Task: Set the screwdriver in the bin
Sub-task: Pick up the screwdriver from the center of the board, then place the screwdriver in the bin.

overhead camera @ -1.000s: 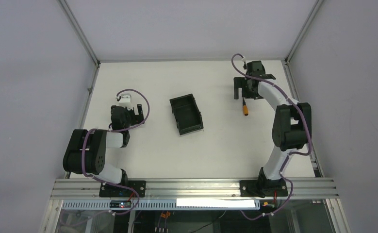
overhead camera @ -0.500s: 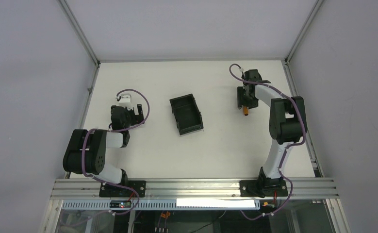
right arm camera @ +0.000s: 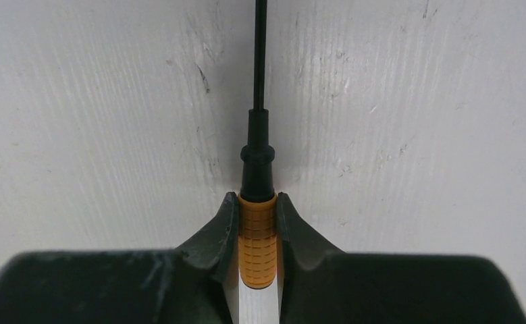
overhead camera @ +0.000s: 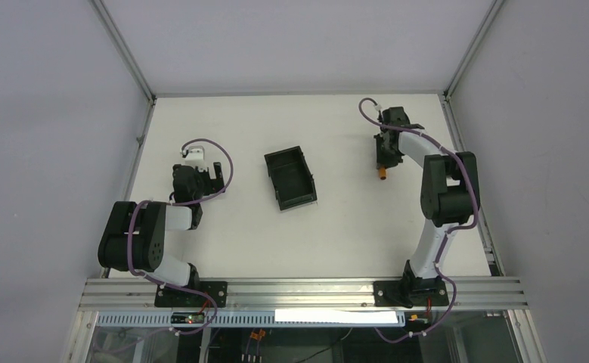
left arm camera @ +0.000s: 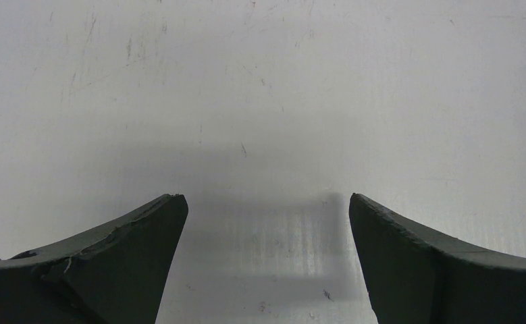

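Gripping the screwdriver by its orange handle, the right claw was narrowed tight, one jaw pressed against each side of the ribbed grip. The black collar and thin shaft ran straight out ahead of the claw, past the top edge of the wrist view. The butt of the handle sat back between the jaws. The tool looked to lie flat on the white counter, or only just above it. The pictures did not settle whether it had left the surface.

The bin stood well apart from that claw, off to its left in the overhead view and a little nearer the arm bases. Nothing could be seen inside it. It lay roughly between the two claws. The left claw was wide apart and held nothing, with only scuffed counter showing between and ahead of its jaws, and the bin off to its right.

As a judgement, the task was at an early stage. The grasp seemed secured, but lifting, carrying across to the bin and releasing were all left to do. The hold looked centred on the handle, so the long shaft would lead the way and would need to clear the bin's near wall.
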`<state>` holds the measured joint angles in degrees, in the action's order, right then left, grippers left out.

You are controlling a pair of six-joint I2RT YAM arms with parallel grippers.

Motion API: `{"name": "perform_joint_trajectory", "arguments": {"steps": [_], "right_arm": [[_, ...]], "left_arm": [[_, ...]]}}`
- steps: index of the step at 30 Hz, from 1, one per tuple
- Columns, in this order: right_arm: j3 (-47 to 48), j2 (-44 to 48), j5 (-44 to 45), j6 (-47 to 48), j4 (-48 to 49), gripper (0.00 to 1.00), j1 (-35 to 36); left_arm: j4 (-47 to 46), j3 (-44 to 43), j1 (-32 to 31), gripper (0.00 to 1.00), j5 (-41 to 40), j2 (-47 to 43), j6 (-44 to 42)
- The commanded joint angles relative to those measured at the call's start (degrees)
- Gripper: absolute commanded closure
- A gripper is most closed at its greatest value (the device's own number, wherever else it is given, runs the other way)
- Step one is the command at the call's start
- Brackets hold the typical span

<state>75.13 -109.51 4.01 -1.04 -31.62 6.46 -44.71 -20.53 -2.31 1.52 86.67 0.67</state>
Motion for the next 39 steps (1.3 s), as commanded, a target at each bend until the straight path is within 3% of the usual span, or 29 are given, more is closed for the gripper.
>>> {"name": "perform_joint_trajectory", "arguments": {"steps": [1, 11, 24, 31, 39], "right_arm": [[3.4, 7.1, 0.1, 0.0, -3.3, 0.97, -0.2], [14.6, 15.5, -0.3, -0.1, -13.1, 0.97, -0.1], [39.1, 14.5, 0.8, -0.3, -25.9, 0.97, 1.5], [44.1, 13.0, 2.8, -0.6, -27.7, 0.97, 8.3], [50.1, 7.9, 7.0, -1.0, -28.9, 0.97, 20.9]], "left_arm": [[-1.4, -1.5, -0.3, 0.01, -0.6, -0.3, 0.0], [-1.4, -1.4, -0.3, 0.01, -0.6, -0.3, 0.0], [-1.4, -1.4, -0.3, 0.01, -0.6, -0.3, 0.0], [-1.4, -1.4, -0.3, 0.01, -0.6, -0.3, 0.0], [-1.4, -1.4, -0.3, 0.01, -0.6, -0.3, 0.0]]}}
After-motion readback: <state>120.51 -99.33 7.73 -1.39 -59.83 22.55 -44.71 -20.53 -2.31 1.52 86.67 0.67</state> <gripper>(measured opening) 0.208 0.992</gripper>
